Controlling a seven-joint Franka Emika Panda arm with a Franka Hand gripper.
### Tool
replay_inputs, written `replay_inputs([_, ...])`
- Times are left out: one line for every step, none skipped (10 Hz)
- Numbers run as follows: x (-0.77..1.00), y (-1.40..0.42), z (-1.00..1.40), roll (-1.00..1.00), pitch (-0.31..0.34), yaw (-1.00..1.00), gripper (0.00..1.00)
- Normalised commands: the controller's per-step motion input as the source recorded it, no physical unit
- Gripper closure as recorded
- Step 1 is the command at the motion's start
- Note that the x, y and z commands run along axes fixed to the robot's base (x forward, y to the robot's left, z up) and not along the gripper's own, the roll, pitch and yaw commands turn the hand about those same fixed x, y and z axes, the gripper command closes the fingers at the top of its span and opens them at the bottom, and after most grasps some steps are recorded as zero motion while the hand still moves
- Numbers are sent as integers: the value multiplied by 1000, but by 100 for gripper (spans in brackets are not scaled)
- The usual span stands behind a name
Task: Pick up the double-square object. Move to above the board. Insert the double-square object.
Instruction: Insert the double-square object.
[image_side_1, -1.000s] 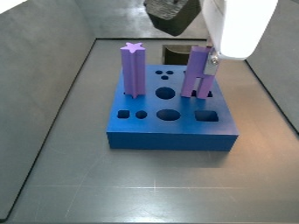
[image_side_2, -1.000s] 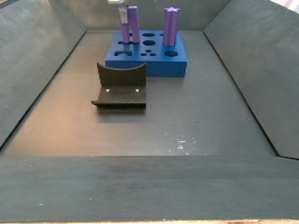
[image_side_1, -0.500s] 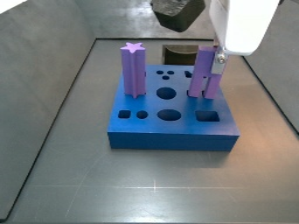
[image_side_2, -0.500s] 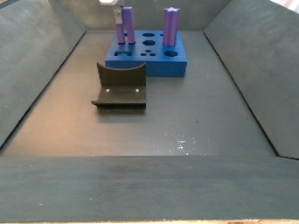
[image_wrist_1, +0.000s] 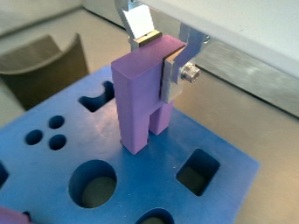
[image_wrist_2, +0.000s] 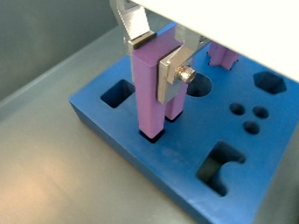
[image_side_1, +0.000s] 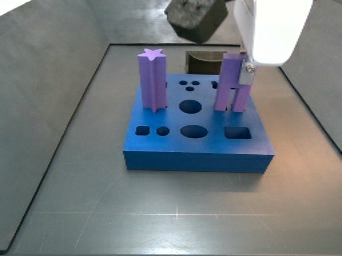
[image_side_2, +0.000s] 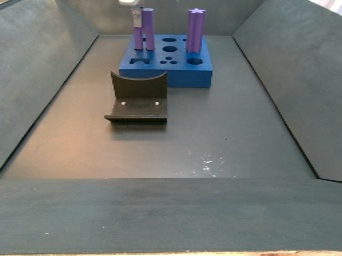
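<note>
The double-square object stands upright, a slim light-purple peg with its lower end on top of the blue board. My gripper is shut on the peg's top, a silver finger pressed flat against each side. In a wrist view the peg meets the board near the middle of one side, held by the gripper. In both side views the peg rises from the board under the gripper.
A purple star-topped peg stands in the board near the middle of the opposite side. The dark fixture sits on the floor beside the board and shows behind it. Grey bin walls slope up on each side.
The gripper and the peg shifted slightly to the side half a second ago and have stayed there. The peg stays upright on top of the board, still gripped.
</note>
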Motion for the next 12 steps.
replay_inputs([51,-83,-14,369,109,177,100])
replay_inputs([109,-69,-109,154,89,11,100])
replay_inputs([223,-66,-189,91,166,0,100])
replay_inputs([251,-77,-191,66,177,0,100])
replay_inputs([206,-46,-209,3,123,0,100])
replay_inputs([180,-6,-240,0,97,0,100])
replay_inputs([60,0,-477,9,23,0,100])
replay_inputs([0,0,-889,0,0,0,100])
replay_inputs([40,0,-777,0,0,0,100])
replay_inputs([100,0,-369,-134,0,0,100])
replay_inputs([0,29,-29,-154,0,0,100])
replay_inputs([0,0,0,0,0,0,100])
